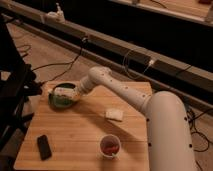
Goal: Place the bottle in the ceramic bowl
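Note:
The green ceramic bowl (61,100) sits at the far left of the wooden table (80,135). The white bottle (62,91) lies on its side over the bowl, at its rim level. My gripper (76,92) reaches in from the right and is at the bottle's right end, over the bowl. The white arm stretches from the lower right across the table to the bowl.
A flat white block (114,114) lies mid-table to the right. A small white cup with red contents (110,145) stands near the front edge. A black phone-like object (44,147) lies at the front left. Dark furniture and cables flank the table's left side.

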Robot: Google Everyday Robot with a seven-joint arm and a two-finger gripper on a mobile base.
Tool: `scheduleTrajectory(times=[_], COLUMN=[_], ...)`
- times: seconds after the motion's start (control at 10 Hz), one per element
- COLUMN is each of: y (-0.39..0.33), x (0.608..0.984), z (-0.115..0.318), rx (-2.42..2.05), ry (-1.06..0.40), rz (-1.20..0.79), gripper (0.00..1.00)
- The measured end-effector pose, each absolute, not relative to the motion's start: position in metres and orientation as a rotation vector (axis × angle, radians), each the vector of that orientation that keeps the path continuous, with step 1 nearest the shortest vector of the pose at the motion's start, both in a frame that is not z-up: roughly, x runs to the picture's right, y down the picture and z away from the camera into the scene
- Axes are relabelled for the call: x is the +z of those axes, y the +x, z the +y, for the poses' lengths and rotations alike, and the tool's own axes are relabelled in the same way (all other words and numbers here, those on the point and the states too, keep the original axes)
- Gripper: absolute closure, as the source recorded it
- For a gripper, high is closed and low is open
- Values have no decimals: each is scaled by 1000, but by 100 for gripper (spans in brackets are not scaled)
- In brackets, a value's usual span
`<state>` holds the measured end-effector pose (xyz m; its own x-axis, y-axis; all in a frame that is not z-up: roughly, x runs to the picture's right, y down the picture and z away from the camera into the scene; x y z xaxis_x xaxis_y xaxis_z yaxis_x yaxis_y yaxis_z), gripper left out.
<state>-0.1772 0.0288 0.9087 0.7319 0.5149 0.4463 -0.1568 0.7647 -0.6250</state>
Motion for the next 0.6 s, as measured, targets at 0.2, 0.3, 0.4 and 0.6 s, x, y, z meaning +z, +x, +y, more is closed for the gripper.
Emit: scheduleTrajectory(times=[0.2,0.3,0.4,0.6], y=[-175,-175,-177,-176], x=[909,909,909,909], z=[28,29,29,29], rx=[396,394,392,393], ry=[-593,-593,-594,-594], rz=[-650,-651,-652,-651], gripper=[22,22,22,22])
